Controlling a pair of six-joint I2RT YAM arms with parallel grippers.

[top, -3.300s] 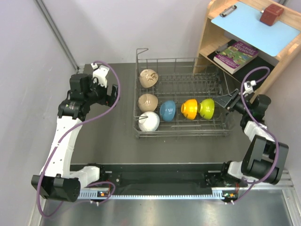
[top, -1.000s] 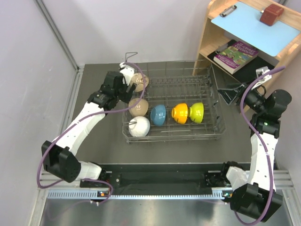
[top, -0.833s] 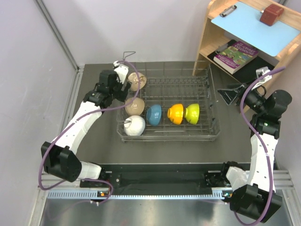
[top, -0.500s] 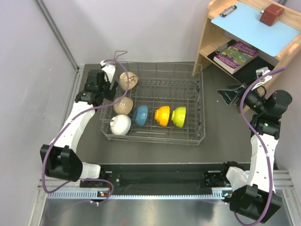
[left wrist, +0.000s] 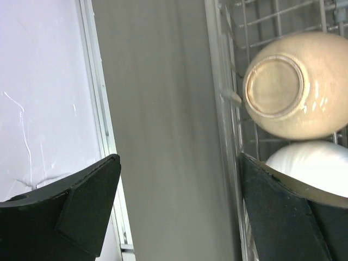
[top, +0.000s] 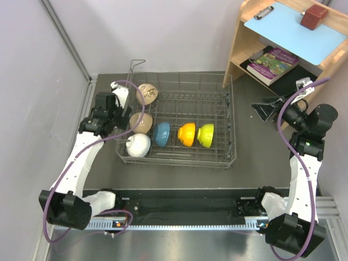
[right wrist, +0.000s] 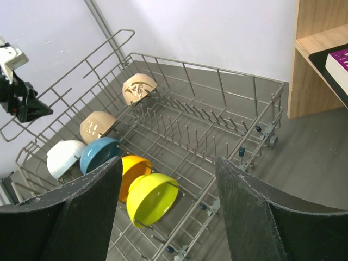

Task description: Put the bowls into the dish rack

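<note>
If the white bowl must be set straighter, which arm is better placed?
Left, likely: left gripper is open at the rack wall beside the white bowl; right gripper is past the opposite side.

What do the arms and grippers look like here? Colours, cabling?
The left arm and right arm have white links with black joint housings, each trailing a looping purple cable. The left gripper and right gripper have broad matte-black wedge fingers. No markings readable.

Even, bright, soft-shadowed light; left-wrist close-up slightly blurred
</note>
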